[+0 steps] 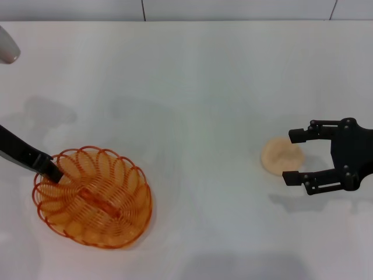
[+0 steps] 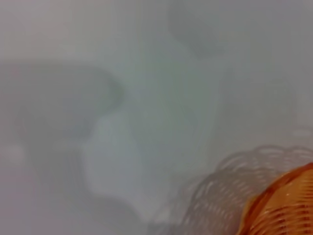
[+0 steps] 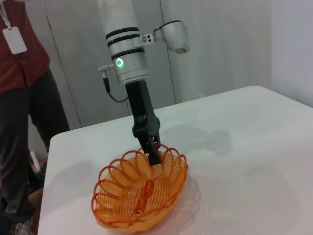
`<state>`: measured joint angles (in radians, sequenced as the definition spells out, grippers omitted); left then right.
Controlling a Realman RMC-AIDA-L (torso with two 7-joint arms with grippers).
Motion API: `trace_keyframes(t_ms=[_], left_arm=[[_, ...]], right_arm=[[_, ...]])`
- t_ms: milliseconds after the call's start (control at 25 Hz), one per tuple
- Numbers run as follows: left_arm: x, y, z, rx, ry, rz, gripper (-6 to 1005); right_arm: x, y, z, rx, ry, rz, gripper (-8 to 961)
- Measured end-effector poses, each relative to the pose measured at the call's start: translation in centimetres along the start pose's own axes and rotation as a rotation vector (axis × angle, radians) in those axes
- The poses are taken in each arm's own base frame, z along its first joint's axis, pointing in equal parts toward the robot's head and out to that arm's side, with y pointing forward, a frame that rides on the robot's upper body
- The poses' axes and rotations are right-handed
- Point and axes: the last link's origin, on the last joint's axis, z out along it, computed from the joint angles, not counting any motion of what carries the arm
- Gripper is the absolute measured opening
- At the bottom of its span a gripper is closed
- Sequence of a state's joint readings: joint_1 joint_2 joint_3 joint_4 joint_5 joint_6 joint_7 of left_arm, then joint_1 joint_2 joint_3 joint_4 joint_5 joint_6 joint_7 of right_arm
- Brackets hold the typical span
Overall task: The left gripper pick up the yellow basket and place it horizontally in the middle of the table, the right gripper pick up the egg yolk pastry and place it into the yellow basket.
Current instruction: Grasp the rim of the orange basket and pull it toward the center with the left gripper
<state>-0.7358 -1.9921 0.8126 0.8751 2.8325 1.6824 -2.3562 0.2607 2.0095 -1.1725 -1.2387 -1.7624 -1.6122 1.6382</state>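
Observation:
The yellow basket [image 1: 93,198] sits at the table's near left, an oval orange wire shape with a looped rim. My left gripper [image 1: 51,170] comes in from the left and is shut on the rim's far left edge. The right wrist view shows the same grip: the left gripper [image 3: 152,155] pinches the basket [image 3: 139,193] at its rim, and that side looks slightly raised. A corner of the basket [image 2: 286,208] shows in the left wrist view. The egg yolk pastry [image 1: 278,156] lies at the right. My right gripper [image 1: 287,156] is open, with its two fingers well above the table.
A person in a red vest [image 3: 22,73] stands beyond the table's far left corner in the right wrist view. The white table [image 1: 192,87] ends at a wall at the back. A grey-white arm part [image 1: 7,48] shows at the far left.

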Motion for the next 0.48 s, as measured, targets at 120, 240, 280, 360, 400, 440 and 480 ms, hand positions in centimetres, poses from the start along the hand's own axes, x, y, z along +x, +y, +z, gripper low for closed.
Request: trace_keyframes(t_ms=[120,240,280,360,400,440,480], left_arm=[[0.2,0.0,-0.2,0.002,0.003,0.004,147],[0.4,0.1,-0.3,0.001,0.006,0.009,125],[0.4,0.2,-0.4,-0.001,0.007,0.011,124],[0.6,0.4,-0.5,-0.013,0.018,0.015,121],[0.8,0.5,-0.5,-0.023,0.027,0.017,120],[1.0,0.6,-0.7,-0.035,0.043,0.018,119],[1.3,0.8,-0.9,-0.055,0.067,0.021,117]], right_arm=[[0.0,0.0,0.0,0.000,0.000,0.000,842],[0.0,0.0,0.0,0.000,0.000,0.000,841],[0.0,0.0,0.0,0.001,0.000,0.000,841],[0.0,0.0,0.0,0.002,0.000,0.000,841],[0.0,0.0,0.0,0.003,-0.001,0.000,841],[0.0,-0.1,-0.1,0.004,-0.001,0.001,841],[0.0,-0.1,-0.1,0.006,-0.001,0.002,841]])
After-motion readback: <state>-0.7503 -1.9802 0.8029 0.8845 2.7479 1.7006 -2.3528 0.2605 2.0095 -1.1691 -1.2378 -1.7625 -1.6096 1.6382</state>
